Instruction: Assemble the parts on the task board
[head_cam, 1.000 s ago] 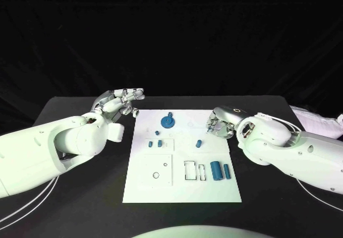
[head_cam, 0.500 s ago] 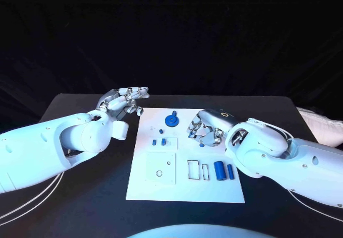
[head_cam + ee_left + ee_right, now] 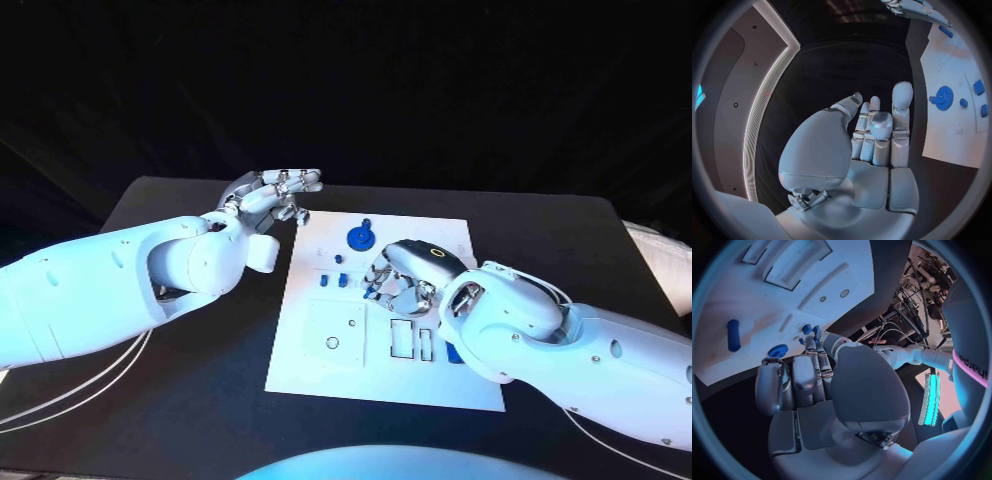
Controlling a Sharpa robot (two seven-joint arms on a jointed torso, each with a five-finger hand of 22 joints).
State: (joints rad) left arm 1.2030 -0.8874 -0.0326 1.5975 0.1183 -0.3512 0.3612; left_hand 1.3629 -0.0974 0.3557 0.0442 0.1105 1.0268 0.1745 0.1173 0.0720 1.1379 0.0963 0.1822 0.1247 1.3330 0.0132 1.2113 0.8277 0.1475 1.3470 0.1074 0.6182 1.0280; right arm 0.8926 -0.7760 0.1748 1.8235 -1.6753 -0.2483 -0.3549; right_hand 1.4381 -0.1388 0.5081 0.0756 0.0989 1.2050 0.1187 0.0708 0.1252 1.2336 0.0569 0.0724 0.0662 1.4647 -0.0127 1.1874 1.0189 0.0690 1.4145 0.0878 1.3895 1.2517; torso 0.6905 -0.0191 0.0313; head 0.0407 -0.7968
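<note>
Clearly the right hand (image 3: 402, 282) is nearer: its curled fingers, pinching a small blue peg, hover over the white task board (image 3: 335, 365) beside small blue pegs (image 3: 335, 282); the left hand (image 3: 270, 196), fingers apart, waits off-board.

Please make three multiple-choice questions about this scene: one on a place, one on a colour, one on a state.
1. Where is the right hand?
A. above the task board
B. off the table
C. on the left arm

2. What colour is the gear-shaped part?
A. red
B. blue
C. yellow

3. How is the left hand?
A. gripping a part
B. pressing the board
C. holding nothing, fingers apart

Answers: 1 A, the head view shows it over the board's middle. 2 B, it is plainly blue. 3 C, its wrist view shows a bare palm.
</note>
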